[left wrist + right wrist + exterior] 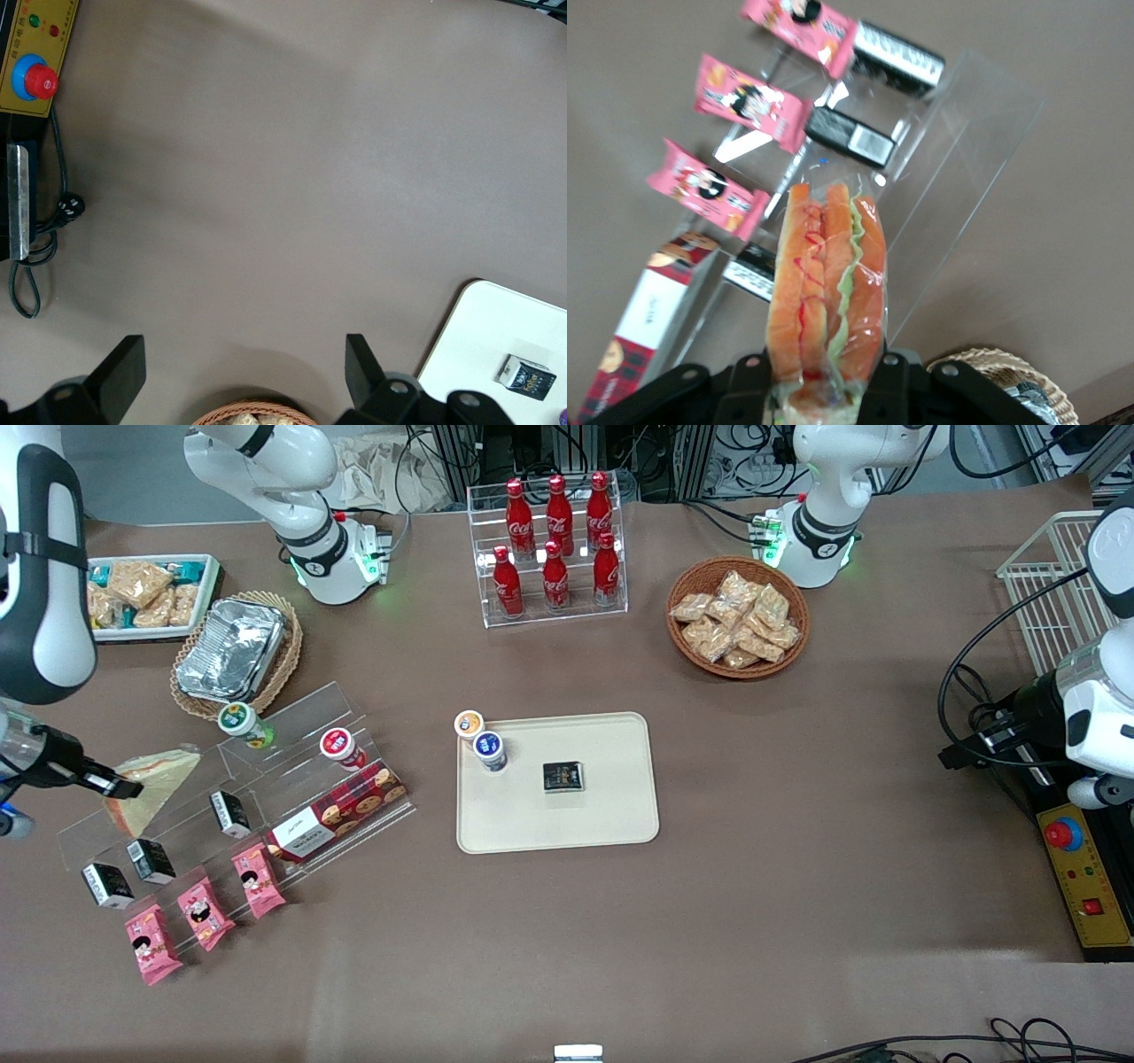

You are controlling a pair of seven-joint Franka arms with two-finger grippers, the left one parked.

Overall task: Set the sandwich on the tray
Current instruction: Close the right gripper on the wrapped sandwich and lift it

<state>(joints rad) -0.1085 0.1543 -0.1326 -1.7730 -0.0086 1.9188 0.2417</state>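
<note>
Sandwich (152, 786), a plastic-wrapped triangular wedge, is clamped in the working arm's pincer (111, 784) and hangs above the upper step of the clear acrylic display stand (266, 797) at the working arm's end of the desk (797, 921). In the wrist view the sandwich (826, 297) stands on edge between the two black fingers (744, 390), its cut face showing orange-red layers with pale green and white filling; the pincer (824, 394) is clenched on its lower end.

On the stand sit a green-lidded cup (244, 723), a red-lidded cup (340, 746), a long red cookie box (337, 812) and small black boxes (152, 859). Three pink snack packets (204, 912) lie on its lowest step, nearer the front camera.

The tray (611, 815) lies flat at mid-desk, well apart from the sandwich. It carries a blue-lidded cup (489, 749) and a small black box (563, 777); an orange-lidded cup (469, 724) stands at its corner, whether on the rim or just off it I cannot tell.
</note>
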